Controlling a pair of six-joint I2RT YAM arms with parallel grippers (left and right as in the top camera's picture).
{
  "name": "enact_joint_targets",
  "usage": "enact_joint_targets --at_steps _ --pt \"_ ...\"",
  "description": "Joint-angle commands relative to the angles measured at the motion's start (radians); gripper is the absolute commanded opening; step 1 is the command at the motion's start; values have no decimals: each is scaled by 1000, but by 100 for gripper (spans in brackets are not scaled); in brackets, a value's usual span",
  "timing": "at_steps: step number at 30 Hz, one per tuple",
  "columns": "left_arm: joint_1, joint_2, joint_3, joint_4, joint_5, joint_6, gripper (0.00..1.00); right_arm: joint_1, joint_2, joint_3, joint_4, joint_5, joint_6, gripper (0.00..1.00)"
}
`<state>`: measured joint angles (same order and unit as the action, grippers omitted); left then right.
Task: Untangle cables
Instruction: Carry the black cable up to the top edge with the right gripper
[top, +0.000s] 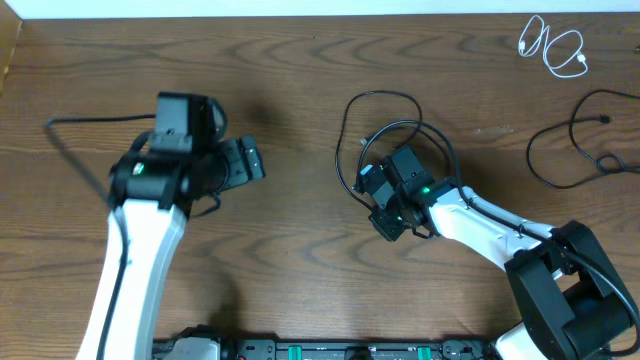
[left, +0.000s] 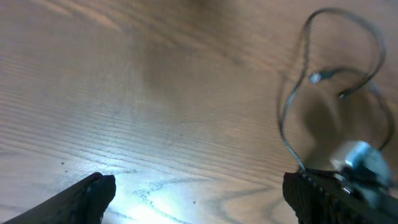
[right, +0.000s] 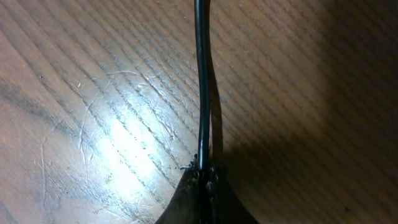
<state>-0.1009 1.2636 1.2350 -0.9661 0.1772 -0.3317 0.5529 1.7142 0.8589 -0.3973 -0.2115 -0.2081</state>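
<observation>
Right gripper (right: 204, 177): fingers pressed together, pinching the looped black cable (right: 201, 74), which runs straight away from the tips with its shadow just beside it on the table (top: 300, 60). Overhead, this cable lies in loose loops at table centre, curling around the gripper. Left gripper (left: 199, 186): fingers spread wide over the wood (holding no cable), well left of those loops. The second black cable (top: 528, 160) sprawls by the right edge. The white cable (top: 546, 45) lies coiled in the far right corner, apart from both.
</observation>
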Motion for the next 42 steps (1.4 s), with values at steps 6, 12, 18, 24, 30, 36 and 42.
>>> enact_joint_targets --at_steps 6,12,18,24,30,36,42 --pt "4 -163 10 -28 -6 23 91 -5 -52 187 -31 95 20 1" --pt "4 -168 10 -28 -6 23 91 -56 -45 262 81 296 -24 1" --pt "4 -156 10 -28 -6 23 91 -189 -42 435 163 277 -65 1" --pt "4 -153 10 -28 -6 23 91 -277 16 670 167 242 -159 1" --pt "4 -153 10 -28 -6 23 91 -347 213 843 172 193 -171 1" --pt "4 -153 10 -28 -6 23 92 -363 431 899 253 202 -239 1" --pt "4 -153 10 -28 -6 23 92 -365 622 899 397 271 -238 1"
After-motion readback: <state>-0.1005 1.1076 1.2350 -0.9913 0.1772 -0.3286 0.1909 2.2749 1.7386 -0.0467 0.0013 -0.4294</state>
